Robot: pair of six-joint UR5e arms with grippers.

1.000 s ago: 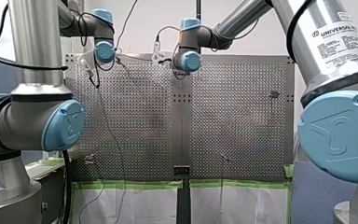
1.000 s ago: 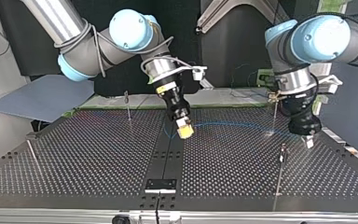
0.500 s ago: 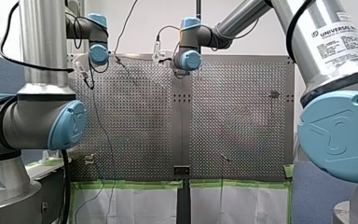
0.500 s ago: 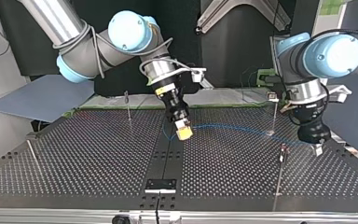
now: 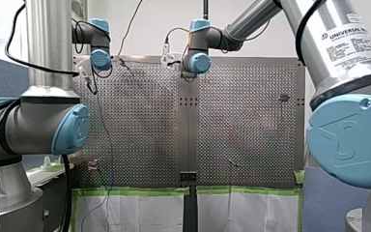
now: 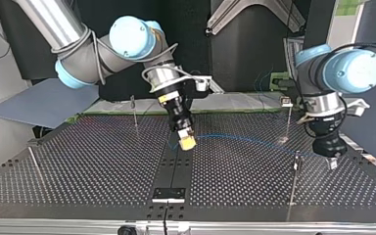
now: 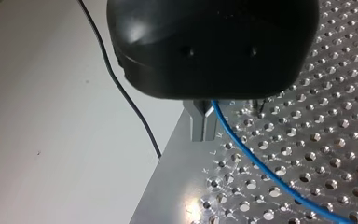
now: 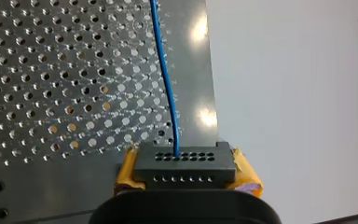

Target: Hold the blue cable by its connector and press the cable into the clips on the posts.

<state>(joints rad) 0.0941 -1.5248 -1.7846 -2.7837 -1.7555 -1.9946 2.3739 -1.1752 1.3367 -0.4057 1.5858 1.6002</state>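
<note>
In the right wrist view a black connector [image 8: 185, 169] sits between the yellow pads [image 8: 127, 170] of my right gripper [image 8: 185, 161], which is shut on it. The blue cable [image 8: 166, 84] leaves the connector and runs ahead over the perforated plate. In the top view my right gripper [image 6: 187, 141] hangs over the table's middle strip. From it the blue cable [image 6: 245, 139] arcs toward the view's right to my left gripper [image 6: 331, 163]. In the left wrist view my left gripper [image 7: 204, 135] has its metal fingers shut on the blue cable [image 7: 261, 168], near the plate's edge.
Thin posts stand on the perforated table [image 6: 88, 166]: one post [image 6: 296, 169] just beside my left gripper, a far post [image 6: 289, 115] behind it, another post [image 6: 134, 111] at far left, and a leaning post [image 6: 35, 165] at near left. A black wire [image 7: 121, 88] hangs off the table's side.
My left arm has moved toward the top view's right and nearer edge, drawing the cable out past the near post. My right gripper has shifted slightly toward that view's left with the connector.
</note>
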